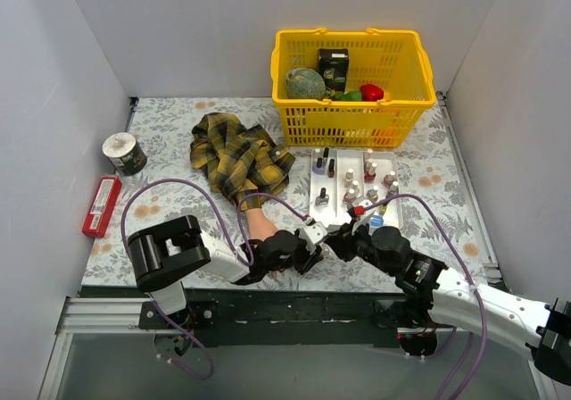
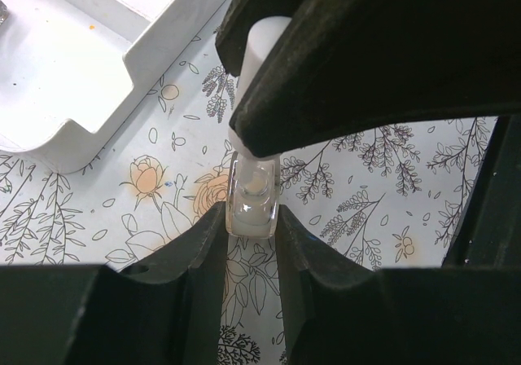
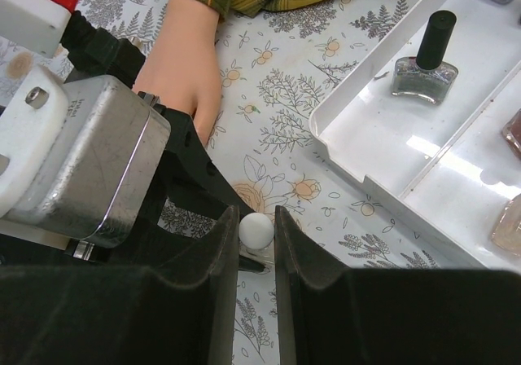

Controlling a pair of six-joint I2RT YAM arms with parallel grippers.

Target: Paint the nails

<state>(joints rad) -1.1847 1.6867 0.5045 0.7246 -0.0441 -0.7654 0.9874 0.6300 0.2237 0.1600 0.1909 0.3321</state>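
Observation:
The peach mannequin hand (image 1: 258, 224) lies palm down near the table's front edge, with its yellow-and-black plaid sleeve (image 1: 236, 157) behind it. It also shows in the right wrist view (image 3: 179, 63). Its fingertips and nails are partly hidden under my left gripper. My left gripper (image 1: 312, 242) is shut on a small clear polish bottle (image 2: 253, 204), just right of the hand. My right gripper (image 1: 343, 239) meets it from the right and is shut on the bottle's white cap (image 3: 256, 230), which also shows in the left wrist view (image 2: 262, 47).
A white tray (image 1: 350, 205) with several polish bottles lies just behind the grippers; a grey bottle with a black cap (image 3: 425, 65) stands in it. A yellow basket (image 1: 352, 114) stands at the back. A red box (image 1: 101, 205) and a tape roll (image 1: 123, 153) lie at the left.

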